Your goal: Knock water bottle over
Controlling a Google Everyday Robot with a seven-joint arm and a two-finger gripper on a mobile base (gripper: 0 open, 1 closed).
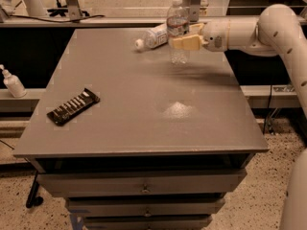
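Clear thin plastic, the water bottle (178,28) stands upright at the table's (144,104) far right, probably light and tippy; push near its label. The gripper (184,42) sits at its middle, whether spread or closed unclear.

Dim, glare on table (120,128) below claw (176,42)

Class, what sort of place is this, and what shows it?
Probably a robotics lab: a grey work table with drawers, the robot's end effector at the upright water bottle near its far edge, and speckled flooring.
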